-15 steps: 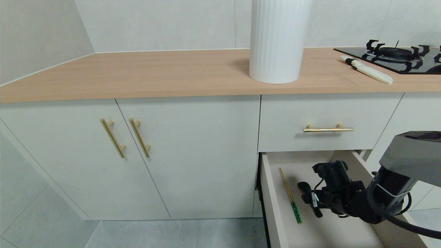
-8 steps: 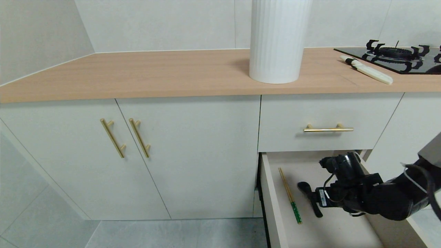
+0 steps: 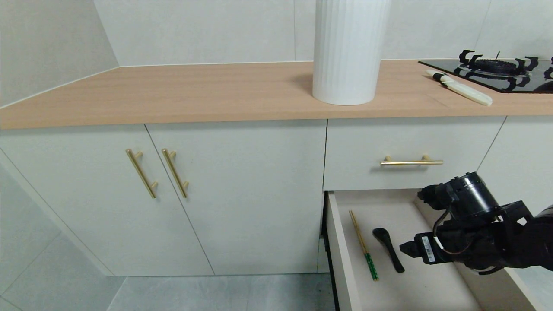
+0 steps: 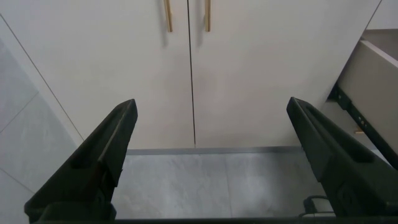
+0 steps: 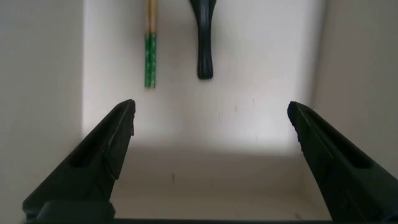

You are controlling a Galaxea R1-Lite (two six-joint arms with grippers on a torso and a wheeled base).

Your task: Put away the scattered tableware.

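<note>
The head camera looks forward and down from well back at the counter, cupboard doors and open drawer. The right wrist camera looks closely into that drawer past the spread right gripper, sharing the chopsticks and spoon just ahead of it. The left wrist camera sits low behind the spread left gripper, facing the same doors and the floor.

Nothing legible in view.
A small white sticker on the side of the right claw, which hangs over the open drawer, carries dark print too small to read. The chopsticks lying in that drawer have green patterned ends; whether the pattern holds any characters cannot be told.
</note>
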